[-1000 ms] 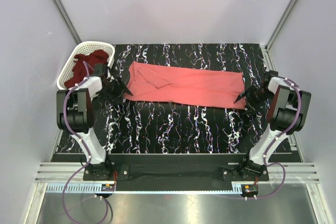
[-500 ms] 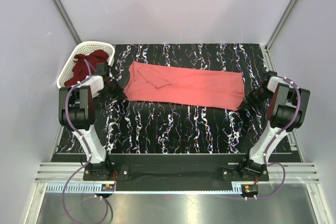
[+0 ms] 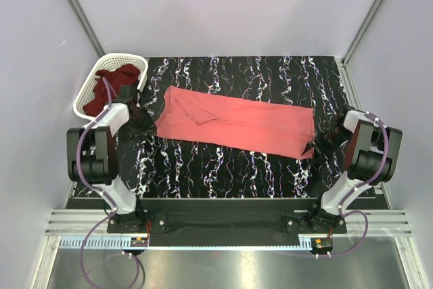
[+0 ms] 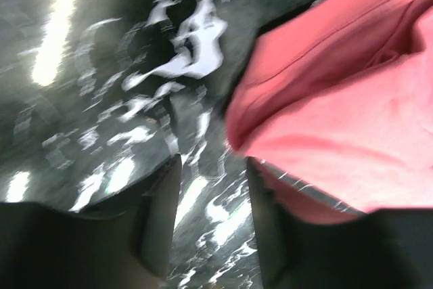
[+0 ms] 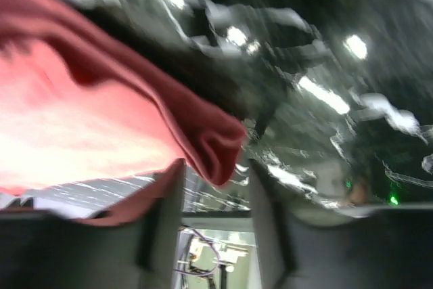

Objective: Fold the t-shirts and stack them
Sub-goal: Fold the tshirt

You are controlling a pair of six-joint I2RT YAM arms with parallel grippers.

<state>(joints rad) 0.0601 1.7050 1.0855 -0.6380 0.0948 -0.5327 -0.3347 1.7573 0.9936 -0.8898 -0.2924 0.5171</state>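
The salmon-pink t-shirt [image 3: 237, 121] lies folded into a long strip across the black marbled table [image 3: 223, 170]. My left gripper [image 3: 143, 125] sits at its left end, jaws open. In the left wrist view only table shows in the gap of the left gripper [image 4: 213, 164], and the shirt's corner [image 4: 325, 99] lies just beyond the right finger [image 4: 267, 228]. My right gripper [image 3: 318, 145] is at the shirt's right end, also open; a hanging cloth corner [image 5: 213, 143] reaches the mouth of the right gripper [image 5: 216, 167], unpinched. The dark maroon t-shirt [image 3: 115, 80] is bunched in the basket.
A white lattice basket [image 3: 84, 98] stands at the table's back left corner, close to the left arm. Grey walls enclose the table on three sides. Both arm bases stand on the rail at the near edge.
Both grippers shut on the shirt's ends, drew its near edge toward the front, then opened again. The strip now lies slightly nearer and more slanted.
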